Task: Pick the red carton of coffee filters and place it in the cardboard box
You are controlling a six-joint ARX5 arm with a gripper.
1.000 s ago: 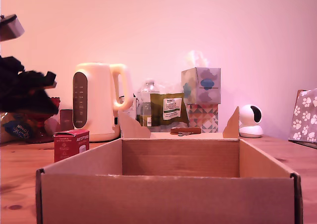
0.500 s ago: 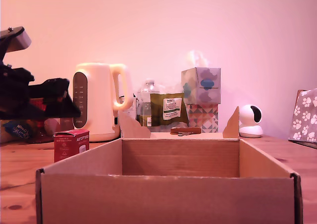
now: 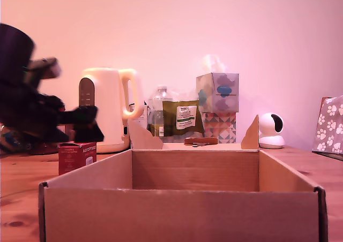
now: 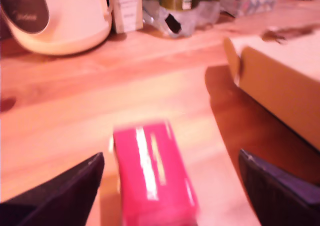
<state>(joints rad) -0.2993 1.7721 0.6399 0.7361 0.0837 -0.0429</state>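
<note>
Red carton of coffee filters (image 3: pixel 76 156) stands on the wooden table (image 3: pixel 16 199), just beside the cardboard box (image 3: pixel 182 199) on the exterior view's left, outside that box's side wall and in front of the kettle (image 3: pixel 107 108). It has not been lifted; its base rests on the table.

Gripper (image 4: pixel 170 186): jaws open wide. In the wrist view the two dark fingers (image 4: pixel 65 191) flank the carton with clear table showing on both sides, so neither finger touches it. In the exterior view the arm is blurred; the gripper sits just above the carton's top. This spread, straddling posture suits a top-down approach: the opening exceeds the carton's width, leaving room for alignment before closing.

Materials and shapes:
- Carton: red printed card, roughly cube-shaped, flat faces, white lettering on the front. The card walls probably yield under heavy squeeze, so a moderate grip is advisable.
- Cardboard box: plain brown corrugated board, wide and shallow, open top, with pointed flaps standing up at the far corners. Its interior appears empty. Its wall beside the carton is about as high as the carton, so the lift must clear that edge.
- Kettle: smooth cream plastic, rounded body, dark window panel.
- Table: grained wood, matte.
</note>
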